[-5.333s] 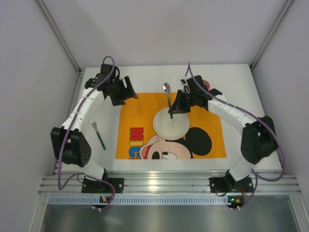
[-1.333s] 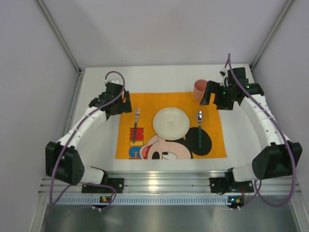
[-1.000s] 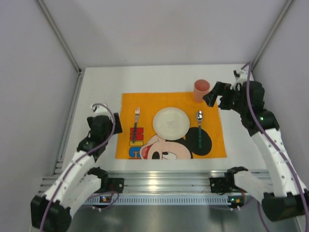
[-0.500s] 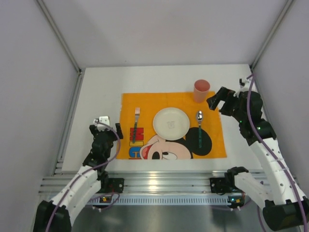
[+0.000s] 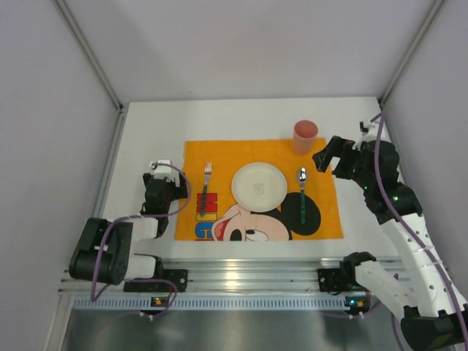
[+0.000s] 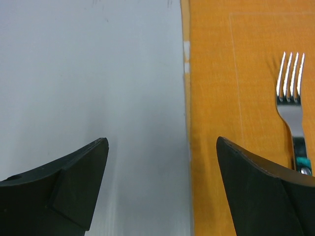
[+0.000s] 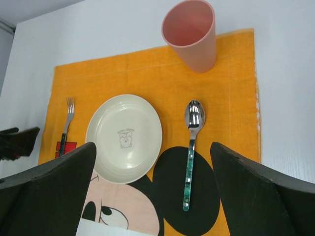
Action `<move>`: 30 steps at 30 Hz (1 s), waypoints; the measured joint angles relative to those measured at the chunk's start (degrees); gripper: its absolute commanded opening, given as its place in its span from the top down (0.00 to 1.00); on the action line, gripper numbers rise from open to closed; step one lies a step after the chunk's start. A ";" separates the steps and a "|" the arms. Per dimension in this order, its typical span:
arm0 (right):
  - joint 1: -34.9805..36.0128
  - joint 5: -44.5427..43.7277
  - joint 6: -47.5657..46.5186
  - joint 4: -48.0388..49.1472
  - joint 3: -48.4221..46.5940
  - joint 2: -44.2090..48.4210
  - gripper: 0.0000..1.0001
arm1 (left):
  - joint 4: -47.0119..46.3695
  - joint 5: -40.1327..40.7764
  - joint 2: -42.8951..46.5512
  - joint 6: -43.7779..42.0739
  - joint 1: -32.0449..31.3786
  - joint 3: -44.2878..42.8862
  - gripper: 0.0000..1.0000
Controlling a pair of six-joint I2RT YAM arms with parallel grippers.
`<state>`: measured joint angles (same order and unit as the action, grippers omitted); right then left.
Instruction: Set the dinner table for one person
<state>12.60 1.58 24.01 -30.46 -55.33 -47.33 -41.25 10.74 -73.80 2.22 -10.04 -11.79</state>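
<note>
On the white dinner table [image 5: 241, 117] lies an orange cartoon placemat [image 5: 219, 153]. A cream plate [image 5: 259, 185] sits at its middle, with a fork [image 5: 205, 186] to its left and a green-handled spoon [image 5: 302, 191] to its right. A pink cup [image 5: 305, 136] stands upright at the mat's far right corner. My left gripper [image 5: 164, 184] hangs open over the mat's left edge [image 6: 187, 98], empty, with the fork [image 6: 291, 93] just to its right. Raised to the right of the cup, my right gripper [image 5: 326, 155] is open and empty. It looks down on the plate [image 7: 124, 137], spoon [image 7: 192, 147] and cup [image 7: 191, 34].
Grey walls close in the table on three sides. A silver aluminium rail [image 5: 241, 278] carrying both arm bases runs along the near edge. The folded left arm [image 5: 110, 241] sits at the near left, and the right arm [image 5: 406, 219] rises along the right side.
The left arm has drawn back toward its base and folded low beside the mat's left edge. The right gripper has pulled slightly away from the cup. The tableware has not moved.
</note>
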 measured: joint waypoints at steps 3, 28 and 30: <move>2.16 -0.07 -0.42 -0.44 0.00 -0.79 0.00 | -1.84 -4.11 -5.99 0.39 4.35 -4.83 0.14; 13.90 -3.34 -4.57 -1.09 -7.78 -13.40 0.00 | -18.58 -15.91 -16.74 1.44 12.41 -4.33 0.01; 13.90 -4.85 -4.96 -1.16 -7.78 -11.85 0.00 | -18.75 -15.28 -16.72 1.03 11.39 -4.76 0.01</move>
<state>26.50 -3.27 19.05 -31.62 -63.11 -59.18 -60.01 -4.54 -90.52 3.25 1.34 -16.56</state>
